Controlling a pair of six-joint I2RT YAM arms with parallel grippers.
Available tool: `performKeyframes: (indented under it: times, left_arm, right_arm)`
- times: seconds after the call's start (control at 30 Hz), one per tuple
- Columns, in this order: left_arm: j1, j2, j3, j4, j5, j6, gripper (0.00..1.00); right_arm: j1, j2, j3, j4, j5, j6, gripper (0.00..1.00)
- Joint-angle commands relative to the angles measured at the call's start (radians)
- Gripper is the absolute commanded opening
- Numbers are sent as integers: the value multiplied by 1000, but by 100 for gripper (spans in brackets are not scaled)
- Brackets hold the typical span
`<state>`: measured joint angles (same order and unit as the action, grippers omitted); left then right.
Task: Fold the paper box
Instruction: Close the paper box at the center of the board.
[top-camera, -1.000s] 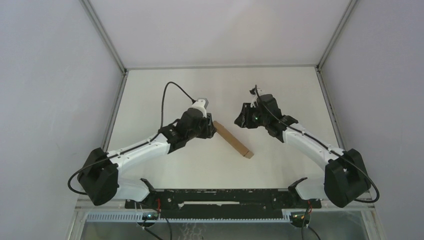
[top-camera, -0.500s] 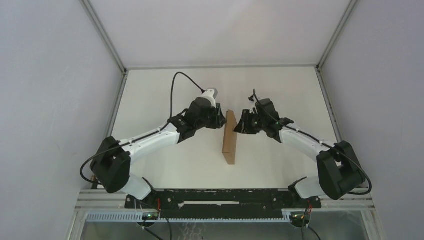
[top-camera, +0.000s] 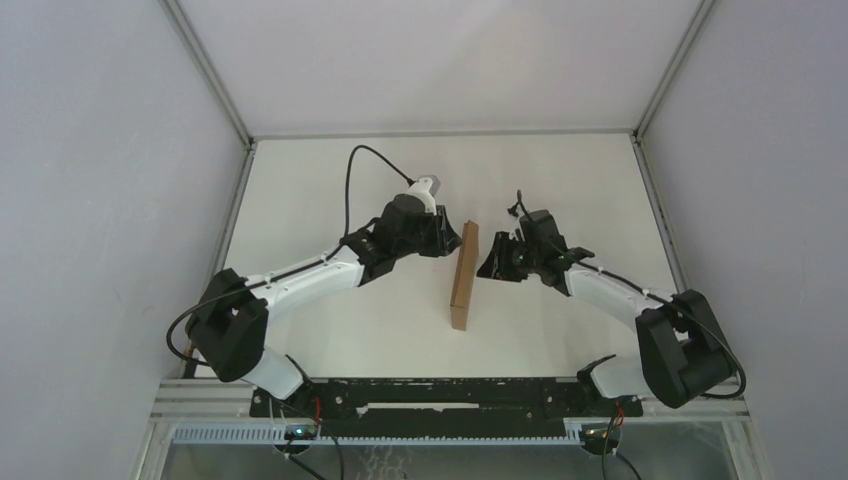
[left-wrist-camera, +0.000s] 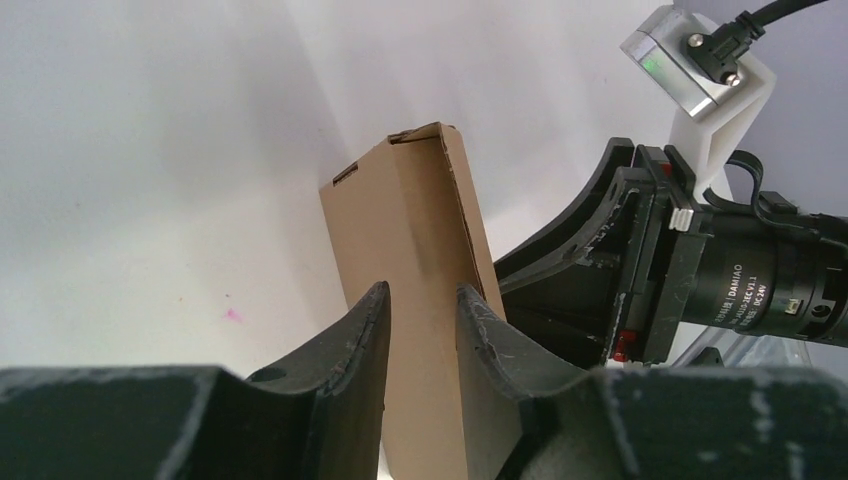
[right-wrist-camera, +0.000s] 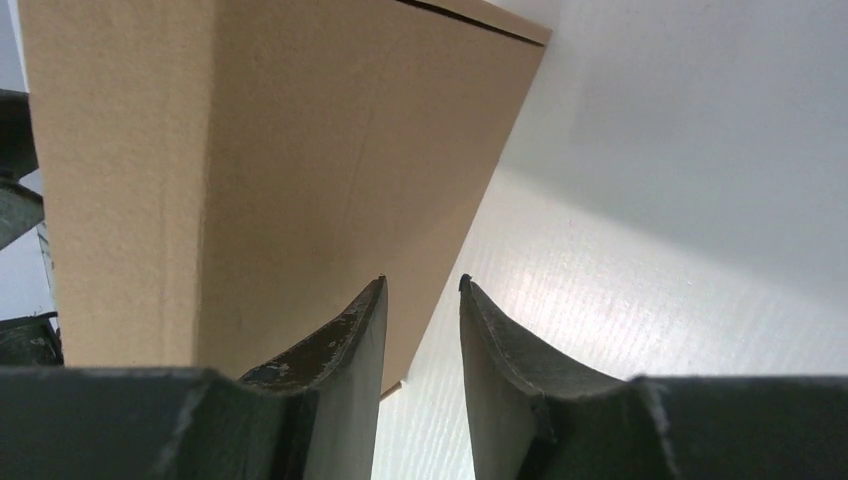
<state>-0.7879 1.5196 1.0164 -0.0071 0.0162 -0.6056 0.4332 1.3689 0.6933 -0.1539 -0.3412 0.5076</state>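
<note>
Spanning the floor of the enclosure, the white table (top-camera: 330, 190) carries both arms and the workpiece.

**Arms.** The left arm (top-camera: 300, 282) reaches from its base at the near left edge toward the table centre. The right arm (top-camera: 620, 290) reaches in from the near right in mirror fashion. The two wrists face each other across the centre.

**Workpiece.** The paper box (top-camera: 463, 280) is plain brown cardboard, folded to a flat slab. It stands upright on a long narrow edge near the middle of the table, between the two wrists. Its length runs from far to near, with the far end slightly to the right.

**Left gripper** (left-wrist-camera: 420, 288). It is positioned at the far end of the box, on its left side. The fingers (left-wrist-camera: 365, 340) are closed partway, cardboard fills the gap between them, and the gripper is still closing on the box at that end.

**Right gripper** (right-wrist-camera: 421, 280). It is positioned just beside the right face of the box. The jaws stand narrowly apart and hold nothing. The gap shows cardboard in its upper part and table surface below. One finger (right-wrist-camera: 345, 335) overlaps the broad face of the box, but contact cannot be confirmed.

**Minor items.**
- A black cable (top-camera: 352, 175) loops above the left wrist.
- A silver camera module (left-wrist-camera: 678, 55) sits on a white bracket at the right wrist, with its green indicator lit.
- A small pink mark (left-wrist-camera: 232, 316) lies on the table beside the box.
</note>
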Motion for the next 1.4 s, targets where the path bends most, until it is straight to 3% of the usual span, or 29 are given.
performKeyframes:
  times: [0.0,0.37,0.57,0.93,1.37]
  left_arm:
    - [-5,-14,20,50,14,-14,35]
    - [17,-65,-61,32,-43,0,33]
    - [89,-97,-138,51,-24,-10,20]
    - [104,4,-104,138,90,-18,17]
    - [98,7,-102,165,124,-37,18]
  right_arm:
    - [-20,-75,-9,7,26,16,41]
    - [-14,-199,88,-113,126,-27,47]
    - [9,-127,223,-151,168,-29,45]
    - [81,-23,399,-277,289,-39,43]
    - [160,25,402,-320,341,-7,43]
